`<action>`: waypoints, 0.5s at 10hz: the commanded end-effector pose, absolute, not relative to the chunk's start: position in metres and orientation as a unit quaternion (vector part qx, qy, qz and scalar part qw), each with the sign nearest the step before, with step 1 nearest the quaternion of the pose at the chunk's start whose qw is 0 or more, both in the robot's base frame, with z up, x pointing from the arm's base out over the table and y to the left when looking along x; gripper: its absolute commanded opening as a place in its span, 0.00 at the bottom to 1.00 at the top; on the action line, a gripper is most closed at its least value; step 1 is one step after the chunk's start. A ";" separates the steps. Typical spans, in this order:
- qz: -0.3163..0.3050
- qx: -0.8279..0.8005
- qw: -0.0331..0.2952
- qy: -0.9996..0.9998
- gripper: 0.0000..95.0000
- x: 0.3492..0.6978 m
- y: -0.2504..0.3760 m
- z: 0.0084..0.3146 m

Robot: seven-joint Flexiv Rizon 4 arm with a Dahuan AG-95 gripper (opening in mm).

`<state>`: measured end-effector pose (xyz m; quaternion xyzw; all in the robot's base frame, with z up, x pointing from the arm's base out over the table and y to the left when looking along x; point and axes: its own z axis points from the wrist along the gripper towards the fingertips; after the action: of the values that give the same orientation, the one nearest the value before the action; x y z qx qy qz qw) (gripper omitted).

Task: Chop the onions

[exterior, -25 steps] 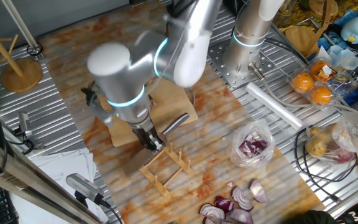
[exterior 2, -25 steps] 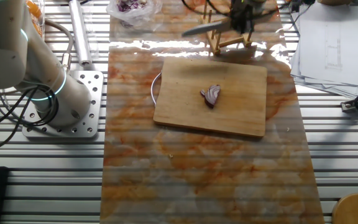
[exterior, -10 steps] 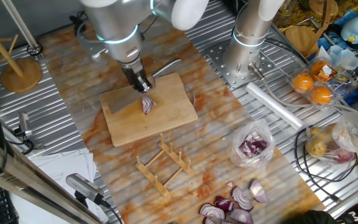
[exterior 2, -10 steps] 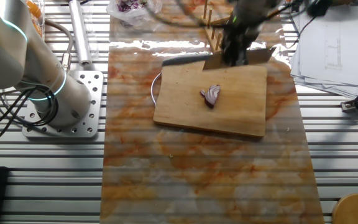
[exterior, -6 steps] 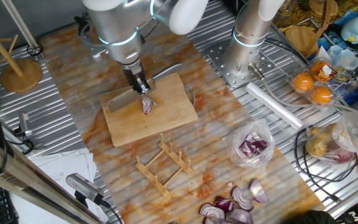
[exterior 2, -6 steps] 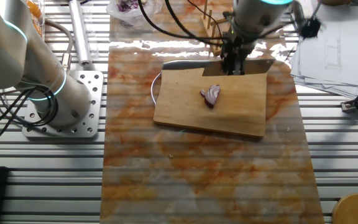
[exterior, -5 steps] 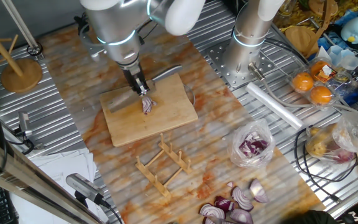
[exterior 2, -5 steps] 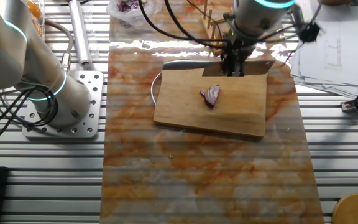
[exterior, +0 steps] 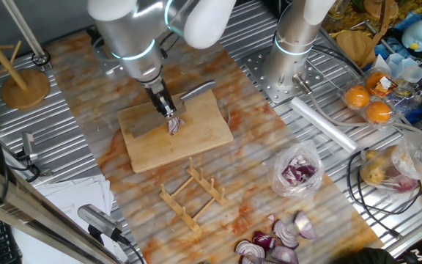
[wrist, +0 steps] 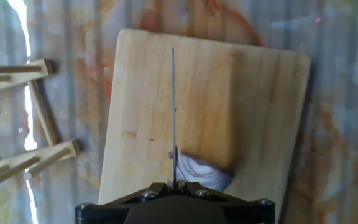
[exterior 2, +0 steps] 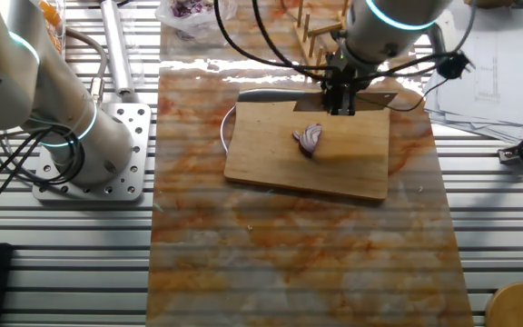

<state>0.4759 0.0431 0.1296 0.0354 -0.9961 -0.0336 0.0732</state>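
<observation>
A small piece of red onion [exterior: 174,125] lies on the wooden cutting board [exterior: 200,136]. My gripper [exterior: 165,110] is shut on a knife [exterior: 196,89], with the handle pointing to the back right and the blade [exterior: 142,123] well above the board beside the onion. In the other fixed view the gripper [exterior 2: 339,102] stands just behind the onion [exterior 2: 309,138] at the board's [exterior 2: 271,154] far edge. In the hand view the blade [wrist: 173,112] shows edge-on, running over the board [wrist: 241,106], with the onion [wrist: 202,173] just to its right near the gripper [wrist: 174,184].
A wooden rack [exterior: 193,194] stands in front of the board. A clear bag of purple chunks [exterior: 297,172] and larger onion wedges [exterior: 277,242] lie to the right. A second arm's base [exterior: 291,66], a white roll [exterior: 328,128] and a wooden stand [exterior: 24,84] flank the mat.
My gripper carried the knife from the wooden rack to the cutting board, then edged closer to the onion piece. The onion has not moved.
</observation>
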 end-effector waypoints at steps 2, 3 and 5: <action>-0.020 0.021 0.051 -0.998 0.00 0.475 0.043 0.128; -0.015 0.018 0.046 -0.999 0.00 0.475 0.043 0.128; -0.002 0.022 0.040 -0.999 0.00 0.475 0.043 0.128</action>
<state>0.4757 0.0431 0.1280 0.0160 -0.9991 -0.0015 0.0398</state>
